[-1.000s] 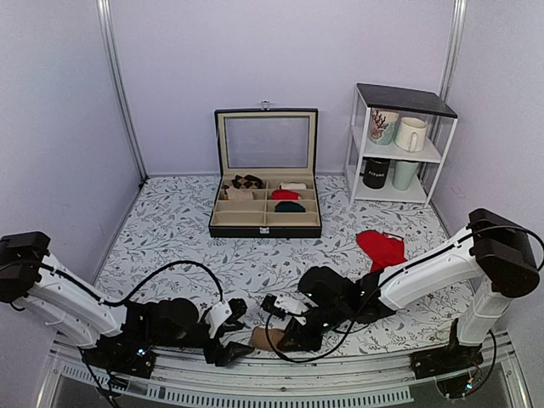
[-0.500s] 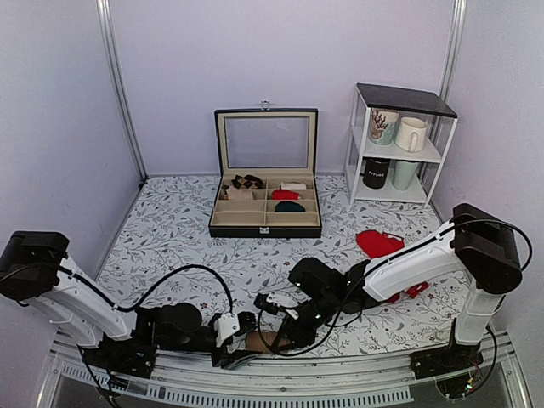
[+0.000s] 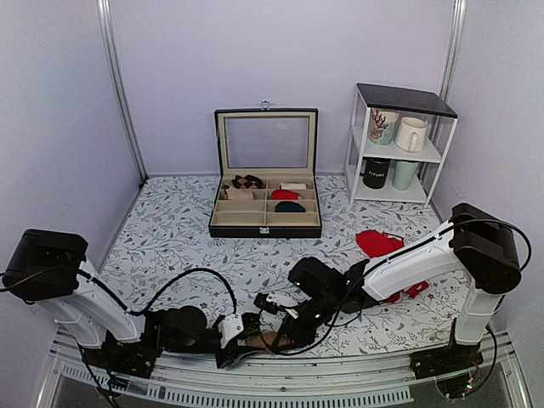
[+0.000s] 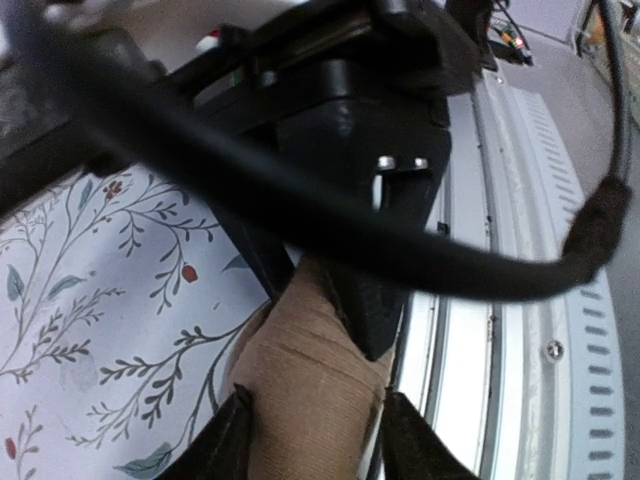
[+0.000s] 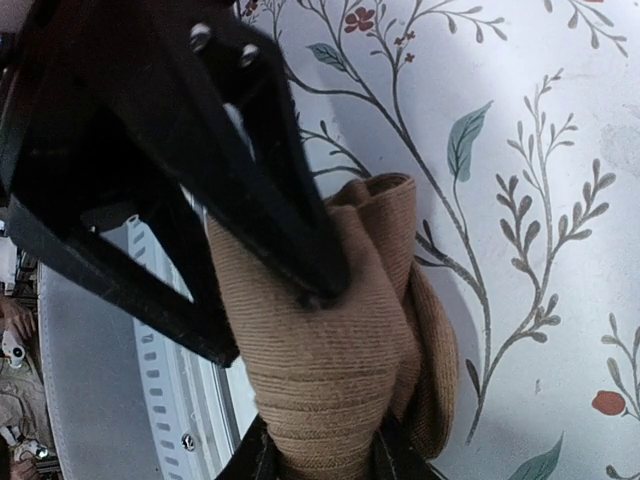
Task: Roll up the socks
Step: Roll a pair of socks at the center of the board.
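Observation:
The socks are a small tan-brown ribbed roll (image 3: 259,342) lying on the floral cloth right at the table's front edge. My left gripper (image 3: 241,333) reaches it from the left and my right gripper (image 3: 279,328) from the right. In the left wrist view the roll (image 4: 310,390) sits between both fingertips (image 4: 232,440), and a black finger of the other gripper presses on its far end. In the right wrist view the roll (image 5: 325,340) is clamped between the fingertips (image 5: 258,462). A loose cuff folds out on its right side. The left gripper's black fingers cover its upper left.
A metal rail (image 3: 280,384) runs just in front of the roll. An open black box (image 3: 266,223) with small rolls in its compartments stands at the back centre. Red socks (image 3: 380,245) lie to the right. A white shelf (image 3: 398,144) with mugs stands at the back right.
My left gripper has moved right along the front edge and closed in on the tan roll. My right gripper has shifted slightly left. The roll stays at the table's front edge.

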Robot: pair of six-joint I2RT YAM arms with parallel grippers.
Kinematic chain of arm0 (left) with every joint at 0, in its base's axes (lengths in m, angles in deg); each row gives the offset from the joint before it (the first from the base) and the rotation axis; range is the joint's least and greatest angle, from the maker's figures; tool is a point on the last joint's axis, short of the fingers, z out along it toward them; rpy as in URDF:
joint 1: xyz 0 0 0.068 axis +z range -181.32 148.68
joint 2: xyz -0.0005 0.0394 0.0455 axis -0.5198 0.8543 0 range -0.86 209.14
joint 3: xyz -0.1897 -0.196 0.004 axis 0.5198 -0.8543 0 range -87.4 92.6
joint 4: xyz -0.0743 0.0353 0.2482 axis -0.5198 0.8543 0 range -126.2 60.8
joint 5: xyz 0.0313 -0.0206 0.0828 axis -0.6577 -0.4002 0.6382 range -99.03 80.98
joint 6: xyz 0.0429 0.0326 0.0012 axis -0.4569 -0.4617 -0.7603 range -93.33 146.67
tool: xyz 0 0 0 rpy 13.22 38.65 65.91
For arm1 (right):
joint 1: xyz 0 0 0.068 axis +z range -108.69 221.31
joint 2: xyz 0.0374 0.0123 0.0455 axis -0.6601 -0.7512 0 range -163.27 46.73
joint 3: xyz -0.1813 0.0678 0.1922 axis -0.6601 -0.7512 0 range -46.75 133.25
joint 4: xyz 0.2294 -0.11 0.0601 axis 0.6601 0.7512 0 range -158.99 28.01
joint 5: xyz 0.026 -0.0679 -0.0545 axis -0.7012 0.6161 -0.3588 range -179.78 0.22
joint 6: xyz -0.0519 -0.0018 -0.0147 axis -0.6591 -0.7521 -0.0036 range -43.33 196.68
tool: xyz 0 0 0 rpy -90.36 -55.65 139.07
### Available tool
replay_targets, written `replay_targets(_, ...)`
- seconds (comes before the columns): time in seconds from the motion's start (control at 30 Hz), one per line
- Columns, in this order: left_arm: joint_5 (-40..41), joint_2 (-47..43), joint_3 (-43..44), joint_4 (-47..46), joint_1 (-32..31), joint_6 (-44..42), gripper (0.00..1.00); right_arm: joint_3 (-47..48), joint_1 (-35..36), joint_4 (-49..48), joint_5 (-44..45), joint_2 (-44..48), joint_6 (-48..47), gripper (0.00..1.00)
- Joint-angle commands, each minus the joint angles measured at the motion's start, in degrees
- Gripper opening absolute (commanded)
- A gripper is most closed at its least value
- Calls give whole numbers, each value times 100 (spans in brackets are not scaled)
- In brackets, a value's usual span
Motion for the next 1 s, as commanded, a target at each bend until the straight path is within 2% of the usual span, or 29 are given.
replay_targets(0.0,-175,277,-45,-170,-77,253,53,-275,20,1116,560,-513,97,25)
replay_targets(0.1,-162,452,-81,-299,-70,373,58,-279,20,1116,554,-509,101,25)
replay_targets(0.23,-30,608,-191,-558,-66,425,56,-281,20,1109,549,-512,104,25)
replay_targets(0.27,-27,646,-192,-609,-60,430,53,-281,15,1108,553,-516,105,25)
replay_targets(0.37,-126,841,-203,-766,-29,476,33,-258,18,1116,523,-517,112,25)
replay_targets(0.47,-158,1049,-261,-952,-25,594,22,-230,23,1117,502,-476,113,25)
replay_targets(0.57,-63,1195,-312,-978,-17,701,0,-197,11,1138,505,-464,110,25)
replay_targets(0.63,11,1247,-239,-768,-14,768,0,-163,15,1134,515,-457,105,26)
replay_targets(0.77,72,1352,-152,-441,-13,1007,0,-33,11,1124,664,-381,135,34)
replay_targets(0.97,116,1543,-136,-211,-15,1273,0,124,3,1102,1139,1,103,58)
